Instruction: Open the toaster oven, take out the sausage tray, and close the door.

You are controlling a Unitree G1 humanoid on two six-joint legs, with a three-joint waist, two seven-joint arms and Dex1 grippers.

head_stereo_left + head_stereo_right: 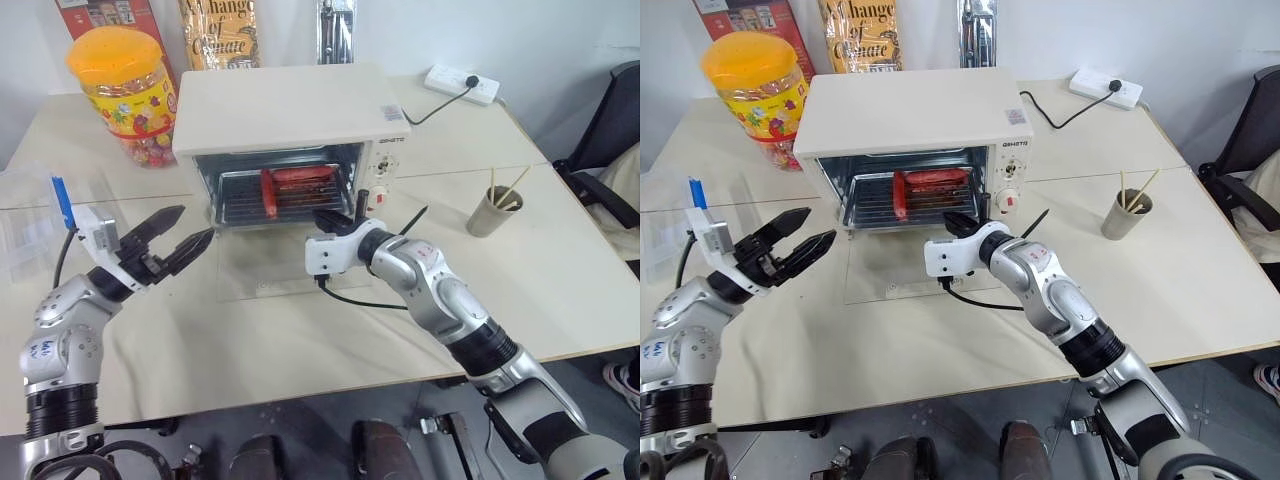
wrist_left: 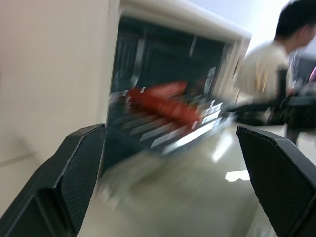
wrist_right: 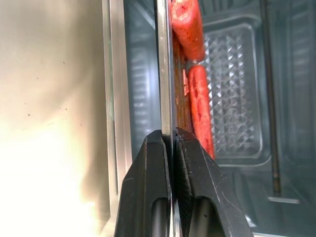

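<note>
While the right gripper (image 3: 170,140) pinches the tray (image 1: 285,195) rim in the oven (image 1: 285,120), the left gripper (image 1: 180,235) waits wide at 9 o'clock, with 2 sausages (image 3: 190,59) aboard.

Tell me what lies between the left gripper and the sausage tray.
Bare tabletop and the lowered glass door, seen from the head views; left gripper hangs open beside sausage tray.

Toaster oven (image 1: 910,110): cream-white casing, dark lettering and 1 red knob (image 1: 1008,201) on its right panel. Tray (image 3: 232,89): silver metal, straight parallel bars across it, brown staining beside the red sausages (image 3: 200,111). Door (image 1: 900,270): clear glass pane. Both grippers, left (image 1: 790,245) and right (image 1: 958,224), have black fingers. Table (image 1: 1200,260): pale beige. Jar (image 1: 752,90): orange lid, red and yellow printed label. Cup (image 1: 1124,215): grey-beige. Power strip (image 1: 1102,85): white.
</note>
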